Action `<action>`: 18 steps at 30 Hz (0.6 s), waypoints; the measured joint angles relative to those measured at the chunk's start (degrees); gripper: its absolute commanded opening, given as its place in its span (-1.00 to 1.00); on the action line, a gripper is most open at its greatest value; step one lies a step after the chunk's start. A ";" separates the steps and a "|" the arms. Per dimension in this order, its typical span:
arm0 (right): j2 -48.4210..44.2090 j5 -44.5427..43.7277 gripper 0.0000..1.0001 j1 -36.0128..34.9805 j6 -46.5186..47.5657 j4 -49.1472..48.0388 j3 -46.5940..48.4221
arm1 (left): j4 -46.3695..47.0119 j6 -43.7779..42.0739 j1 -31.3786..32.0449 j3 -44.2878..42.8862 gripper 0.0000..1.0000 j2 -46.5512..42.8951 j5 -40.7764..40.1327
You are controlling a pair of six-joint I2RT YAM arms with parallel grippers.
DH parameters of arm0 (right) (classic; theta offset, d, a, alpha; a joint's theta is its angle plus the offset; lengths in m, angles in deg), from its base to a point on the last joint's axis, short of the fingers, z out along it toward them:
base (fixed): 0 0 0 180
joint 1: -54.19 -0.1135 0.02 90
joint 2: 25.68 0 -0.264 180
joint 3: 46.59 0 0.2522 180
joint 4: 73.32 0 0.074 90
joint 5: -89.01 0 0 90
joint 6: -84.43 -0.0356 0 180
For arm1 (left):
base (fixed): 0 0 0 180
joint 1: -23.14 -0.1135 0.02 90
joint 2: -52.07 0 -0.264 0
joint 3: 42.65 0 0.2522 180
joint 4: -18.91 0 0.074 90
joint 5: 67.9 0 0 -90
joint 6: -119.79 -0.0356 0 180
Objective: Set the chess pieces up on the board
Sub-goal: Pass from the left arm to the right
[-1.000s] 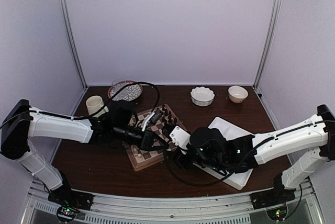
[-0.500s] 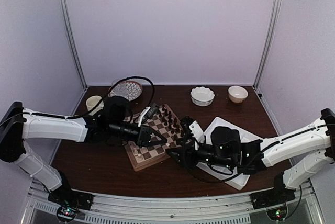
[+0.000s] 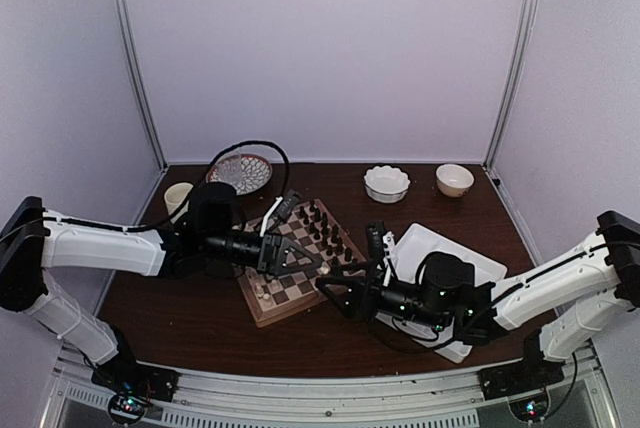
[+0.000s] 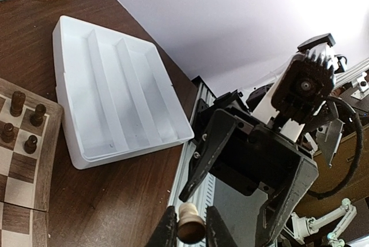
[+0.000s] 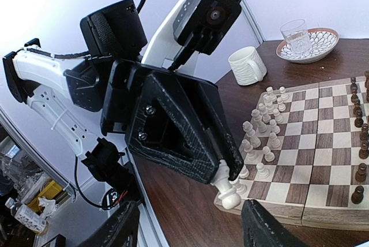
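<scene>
The left gripper (image 3: 305, 256) is reaching in low over the board (image 3: 262, 316), clenched on one cream piece (image 5: 226, 190) and holding it in the air off the board's near corner, clear of the squares. More cream chess pieces (image 5: 262, 137) are standing in ranks on the board's mug-side edge, with the dark ones (image 5: 358, 117) along the opposite edge. By my reading this is a carry in mid-air, maybe a pass between arms. The held piece is lying tilted, not upright. Its long axis is running roughly in line with the fingers, and its free end is poking out past the tips toward the other arm; head or base, I cannot tell. The right gripper (image 3: 352, 266) is facing it just beside, jaws spread wide with nothing in them. Next, those jaws are going to need to line up squarely across the exposed end, or the piece needs turning upright over its square. The white tray (image 3: 482, 264) is sitting at far right.
</scene>
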 measured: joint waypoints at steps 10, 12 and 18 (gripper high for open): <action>1.20 0.33 0.16 1.29 -3.76 -3.82 0.00 | 5.92 3.69 0.00 0.76 -0.67 -0.04 2.97; 1.77 0.42 0.04 1.49 -4.68 -5.31 -0.07 | 7.08 4.13 0.00 0.98 -0.67 -0.04 3.41; 5.88 3.50 -0.22 2.86 -7.54 -12.92 -0.74 | 8.41 4.70 0.00 1.46 -0.67 -0.04 3.98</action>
